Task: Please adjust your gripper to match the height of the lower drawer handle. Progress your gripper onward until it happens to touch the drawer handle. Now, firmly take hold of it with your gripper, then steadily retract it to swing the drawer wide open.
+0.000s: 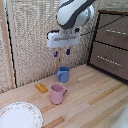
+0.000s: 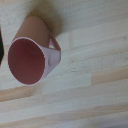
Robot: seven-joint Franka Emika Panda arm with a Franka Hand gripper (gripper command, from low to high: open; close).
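Note:
In the exterior view my gripper [image 1: 61,51] hangs from the white and grey arm, high above the wooden table. Its blue-tipped fingers [image 1: 55,52] stand apart and point down, open, with nothing between them. The lower drawer handle [image 1: 107,59], a thin silver bar, sits on the dark brown drawer [image 1: 118,68] at the exterior view's right. That drawer front lies flush with the cabinet. The gripper is well off to the left of the handle and a little higher than it. The wrist view shows no drawer, and just a dark bit of one finger at its left edge.
A matching upper drawer [image 1: 113,25] has its own silver bar [image 1: 116,32]. Below the gripper stand a blue mug [image 1: 63,74] and a pink mug [image 1: 57,93] [image 2: 30,56]. A yellow block [image 1: 41,88] and a patterned plate [image 1: 19,116] lie nearer the front left.

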